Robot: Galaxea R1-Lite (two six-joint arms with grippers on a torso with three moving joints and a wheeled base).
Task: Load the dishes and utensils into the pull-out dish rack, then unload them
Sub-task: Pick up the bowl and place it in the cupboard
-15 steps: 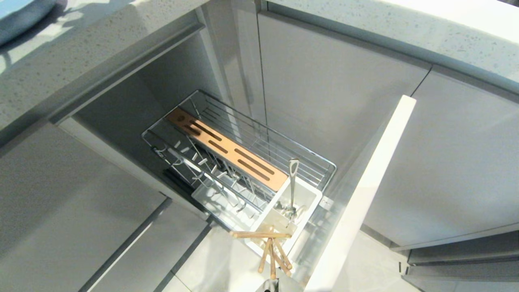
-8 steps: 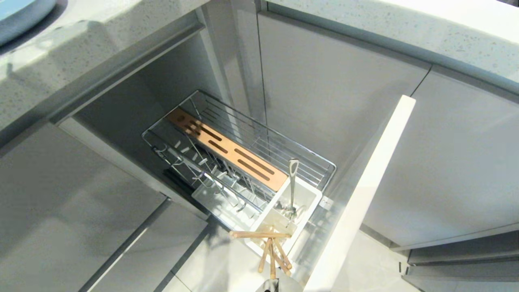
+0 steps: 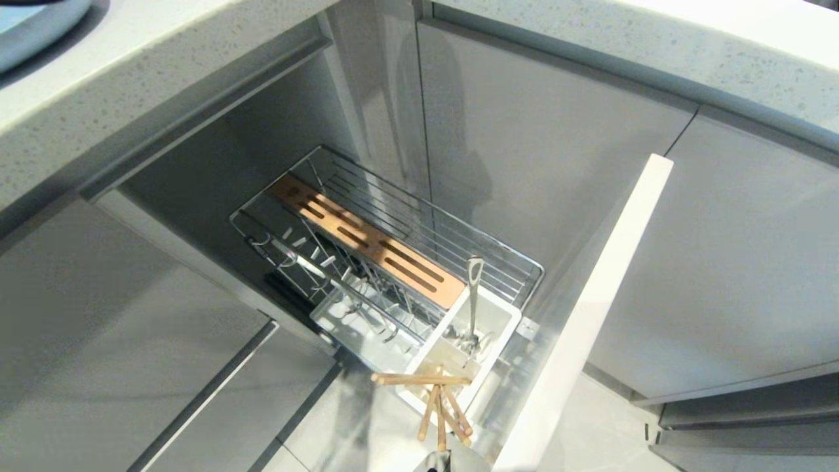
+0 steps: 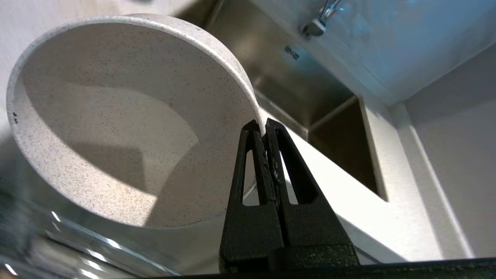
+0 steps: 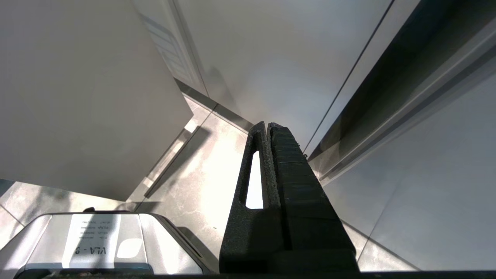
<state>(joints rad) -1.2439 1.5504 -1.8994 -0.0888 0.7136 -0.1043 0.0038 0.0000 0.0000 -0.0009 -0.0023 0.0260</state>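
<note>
Above the countertop at far left, outside the head view, the left gripper [image 4: 265,128] pinches the rim of the cream speckled bowl [image 4: 116,116]. The pull-out dish rack [image 3: 393,262] lies below, right of it, long axis near-to-far. The right gripper [image 5: 267,130] hangs parked, fingers pressed together.

Pull-out rack [image 3: 393,262] open below desk [image 3: 98,118] edge; rear end clear of desk overhang. Wooden strip [image 3: 367,246] runs down middle: wire bay on far side bare, pegs [image 3: 314,262] crowd near side. Caddy [image 3: 468,347] at front end blocked by upright spoon [image 3: 473,295] and chopsticks [image 3: 436,403] fanning past near rim. Front panel [image 3: 590,314] walls off right side. Left tool [image 4: 265,126] clamped on bowl [image 4: 128,116] rim beside sink [image 4: 310,97].
</note>
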